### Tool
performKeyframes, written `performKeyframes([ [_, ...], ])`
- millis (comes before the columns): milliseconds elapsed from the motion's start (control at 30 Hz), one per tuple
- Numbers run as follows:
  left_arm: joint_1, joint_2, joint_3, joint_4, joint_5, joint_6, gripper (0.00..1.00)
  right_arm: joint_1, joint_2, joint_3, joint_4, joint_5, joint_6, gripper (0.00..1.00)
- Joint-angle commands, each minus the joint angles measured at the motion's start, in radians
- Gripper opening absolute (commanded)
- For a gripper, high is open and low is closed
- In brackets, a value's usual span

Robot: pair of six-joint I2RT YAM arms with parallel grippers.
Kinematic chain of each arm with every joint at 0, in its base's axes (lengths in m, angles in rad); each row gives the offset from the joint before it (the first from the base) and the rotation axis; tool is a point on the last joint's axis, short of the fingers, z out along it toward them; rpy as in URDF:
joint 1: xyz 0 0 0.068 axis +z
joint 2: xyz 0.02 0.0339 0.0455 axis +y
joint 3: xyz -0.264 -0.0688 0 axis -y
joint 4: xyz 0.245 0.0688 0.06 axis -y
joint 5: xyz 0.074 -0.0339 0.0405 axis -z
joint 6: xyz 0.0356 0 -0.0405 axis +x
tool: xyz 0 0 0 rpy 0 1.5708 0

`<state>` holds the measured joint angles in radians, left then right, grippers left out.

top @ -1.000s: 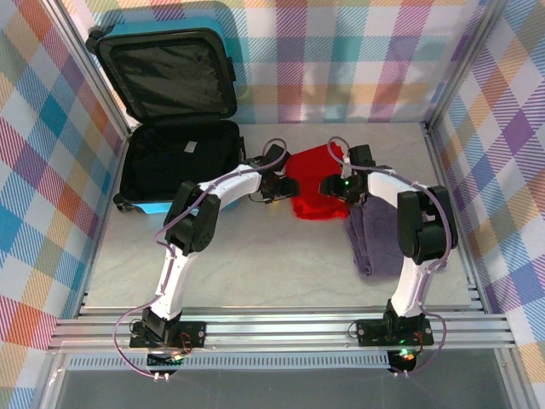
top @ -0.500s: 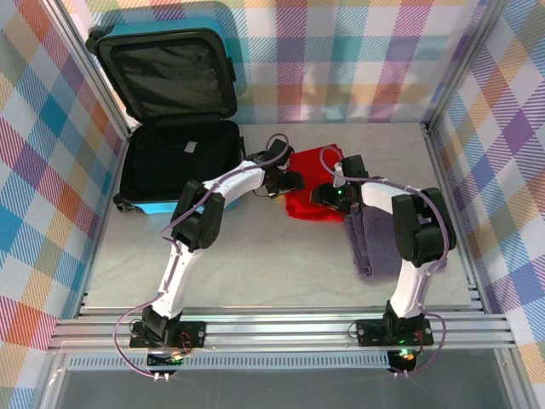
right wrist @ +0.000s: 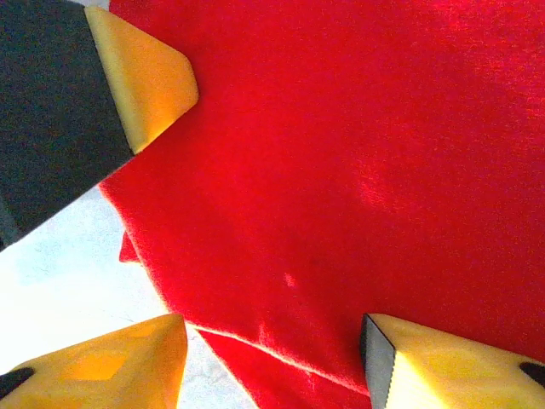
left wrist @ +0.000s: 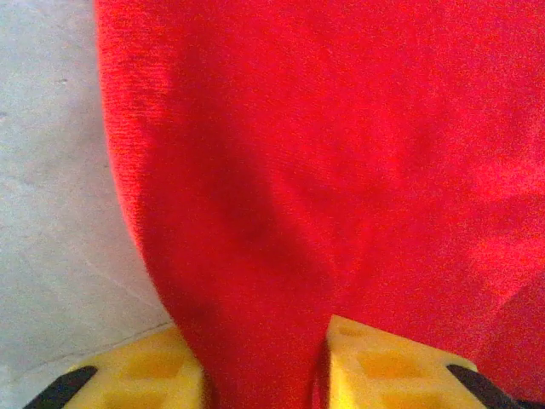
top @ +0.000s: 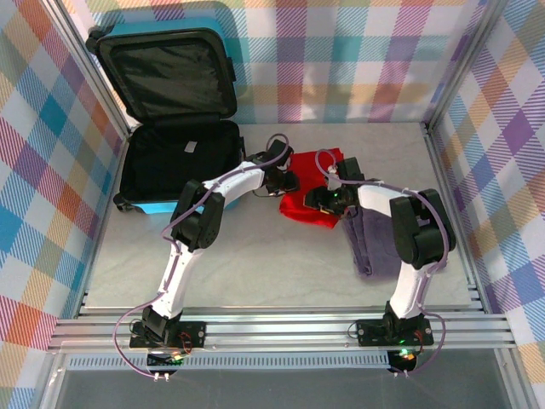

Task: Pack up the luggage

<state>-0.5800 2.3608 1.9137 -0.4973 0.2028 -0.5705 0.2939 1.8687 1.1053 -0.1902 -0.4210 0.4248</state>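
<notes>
The luggage (top: 140, 203), a turquoise suitcase, lies open at the back left with its black lining up and its lid (top: 166, 77) leaning against the wall. To its right lies a folded red cloth (top: 317, 213). My left gripper (top: 288, 181) is at the cloth's left edge, closing on a bunched fold of the red cloth (left wrist: 341, 153), which fills the gap between its yellow fingers (left wrist: 145, 375). My right gripper (top: 317, 198) hovers open over the red cloth (right wrist: 358, 153), jaws wide and straddling its near edge. One left finger (right wrist: 145, 77) shows at the upper left of the right wrist view.
A folded purple cloth (top: 375, 239) lies on the grey table (top: 255, 264) under the right arm. Plaid walls and metal rails close in the back and both sides. The suitcase's lower half (top: 183, 158) is empty.
The left gripper is closing on the red cloth. The right gripper and the cloth have shifted a little left and toward the near edge.
</notes>
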Motion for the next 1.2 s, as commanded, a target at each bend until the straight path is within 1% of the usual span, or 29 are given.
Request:
performKeyframes([
  [0, 0.003, -0.035, 0.011, -0.023, -0.006, 0.019, 0.20, -0.019, -0.056, 0.057, -0.073, -0.021, -0.032, 0.57],
  [133, 0.005, -0.049, 0.028, -0.066, -0.029, 0.047, 0.12, -0.054, -0.095, 0.095, -0.125, 0.000, -0.048, 0.58],
  [233, 0.005, -0.079, 0.025, -0.104, -0.069, 0.079, 0.09, -0.090, -0.117, 0.104, -0.150, 0.012, -0.049, 0.59],
  [400, 0.006, -0.105, 0.037, -0.170, -0.086, 0.130, 0.05, -0.126, -0.088, 0.124, -0.173, 0.044, -0.047, 0.59],
  [767, 0.006, -0.137, -0.020, -0.170, -0.094, 0.162, 0.05, -0.128, 0.063, 0.215, -0.215, 0.065, -0.015, 0.59],
  [1033, 0.008, -0.098, -0.008, -0.187, -0.114, 0.189, 0.03, -0.128, 0.108, 0.254, -0.252, 0.125, -0.025, 0.59],
  [1167, 0.008, -0.095, -0.021, -0.175, -0.098, 0.189, 0.03, -0.121, 0.157, 0.309, -0.273, 0.098, -0.034, 0.59],
])
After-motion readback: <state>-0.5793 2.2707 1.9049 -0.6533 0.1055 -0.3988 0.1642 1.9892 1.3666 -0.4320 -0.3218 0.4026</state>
